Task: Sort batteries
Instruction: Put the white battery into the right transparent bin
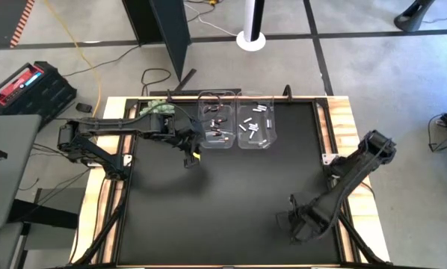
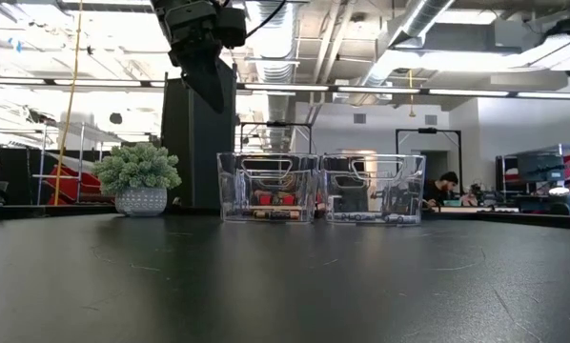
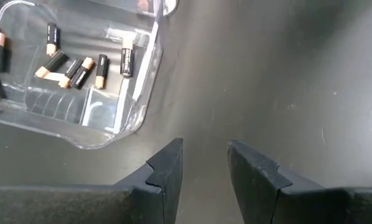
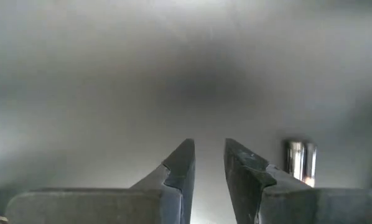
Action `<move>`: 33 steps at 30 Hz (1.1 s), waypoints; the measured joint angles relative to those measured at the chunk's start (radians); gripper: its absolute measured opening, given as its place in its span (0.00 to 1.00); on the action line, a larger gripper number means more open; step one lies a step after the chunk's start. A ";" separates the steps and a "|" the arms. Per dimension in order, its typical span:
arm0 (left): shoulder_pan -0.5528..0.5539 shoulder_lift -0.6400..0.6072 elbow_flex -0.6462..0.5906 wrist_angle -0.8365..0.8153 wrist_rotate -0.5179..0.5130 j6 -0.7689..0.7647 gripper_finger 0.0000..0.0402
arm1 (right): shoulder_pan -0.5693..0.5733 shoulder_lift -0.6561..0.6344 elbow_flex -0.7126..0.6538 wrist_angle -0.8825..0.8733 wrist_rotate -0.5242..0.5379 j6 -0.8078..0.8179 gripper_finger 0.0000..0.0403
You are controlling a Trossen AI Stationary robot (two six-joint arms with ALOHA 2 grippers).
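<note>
The bench (image 1: 223,202) carries a black mat across its whole working surface, bordered by a wooden frame. The left arm (image 1: 119,131) extends from the left edge toward the far middle of the bench, and the right arm (image 1: 350,175) rests folded at the near right corner. Two clear bins stand side by side at the far middle of the bench: the left bin (image 1: 217,121) and the right bin (image 1: 256,124), their walls touching or nearly so. The left jaws (image 1: 193,158) hang above the bare mat just beside the near corner of the left bin; they stand slightly apart and hold nothing. The right jaws (image 1: 292,223) sit low over the mat at the near right, narrowly parted with nothing between them. The dark batteries with copper ends (image 3: 80,68) lie scattered on the floor of the left bin. The white batteries (image 1: 253,123) lie scattered in the right bin. A small potted plant (image 2: 139,178) stands at the far left of the bench.
</note>
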 joint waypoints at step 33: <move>0.000 0.000 0.000 0.084 0.000 -0.037 0.30 | 0.168 0.171 0.001 0.136 -0.197 0.100 0.26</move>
